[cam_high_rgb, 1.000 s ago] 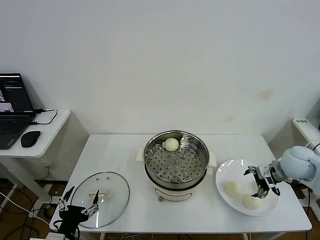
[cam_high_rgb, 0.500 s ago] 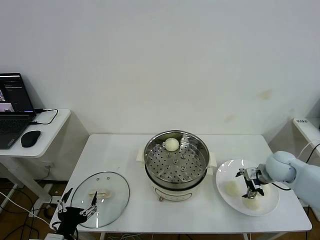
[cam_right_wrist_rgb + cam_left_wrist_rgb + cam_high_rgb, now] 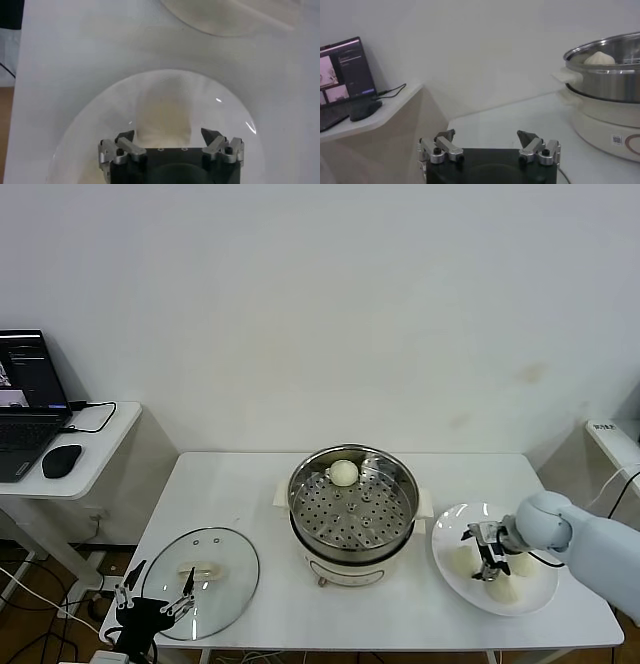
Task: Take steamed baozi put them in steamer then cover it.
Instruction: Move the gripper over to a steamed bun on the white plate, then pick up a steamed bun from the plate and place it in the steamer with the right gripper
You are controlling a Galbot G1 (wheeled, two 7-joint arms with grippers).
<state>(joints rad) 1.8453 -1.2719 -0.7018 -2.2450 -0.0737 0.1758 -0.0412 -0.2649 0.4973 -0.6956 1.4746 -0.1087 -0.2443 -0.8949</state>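
While I hang over the plate, these are my notes.
Right gripper (image 3: 487, 556): mine, low over the white plate (image 3: 540, 596), fingers part-spread either side of a bun; I cannot tell whether they touch it.
Target baozi (image 3: 165, 112): directly under my palm, between my fingers, sitting on the plate.
Other baozi: two on the plate close beside my fingers; one (image 3: 343, 473) well away in the steamer (image 3: 352, 506).
Handling: likely soft, light, easily dented; I judge a gentle squeeze across its widest sides best.
Cover (image 3: 200, 568): far off, flat on the table.
Left gripper (image 3: 488, 148): fingers wide, idle near the cover.
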